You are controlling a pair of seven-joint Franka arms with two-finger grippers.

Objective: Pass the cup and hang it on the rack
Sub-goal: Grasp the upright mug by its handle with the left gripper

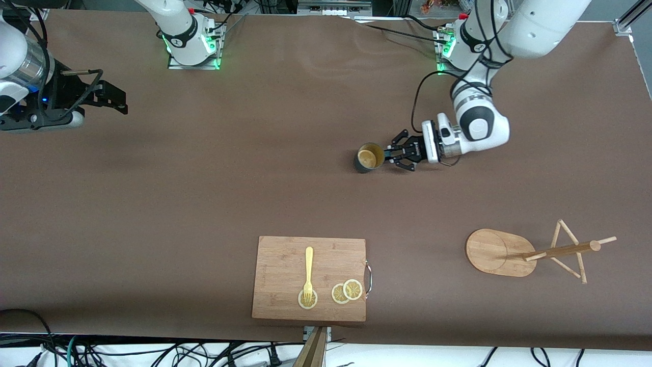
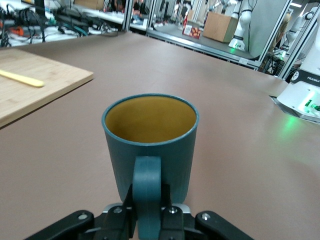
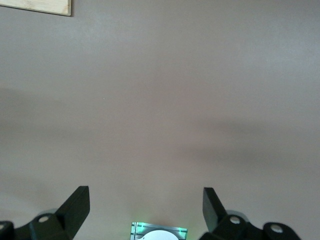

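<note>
The dark teal cup (image 1: 369, 157) is upright near the middle of the table, its yellowish inside facing up. My left gripper (image 1: 389, 153) lies level beside it, on the side toward the left arm's base, shut on the handle. In the left wrist view the fingers (image 2: 172, 217) clamp the cup's handle (image 2: 147, 185) from both sides, with the cup (image 2: 150, 145) just ahead. The wooden rack (image 1: 560, 250) stands nearer to the front camera, toward the left arm's end. My right gripper (image 1: 119, 99) waits open at the right arm's end, over bare table (image 3: 146, 202).
A wooden cutting board (image 1: 285, 265) with a metal handle lies near the table's front edge. It carries a yellow fork (image 1: 308, 272) and lemon slices (image 1: 346, 291). The board (image 2: 30, 95) also shows in the left wrist view, and its corner (image 3: 40, 6) in the right wrist view.
</note>
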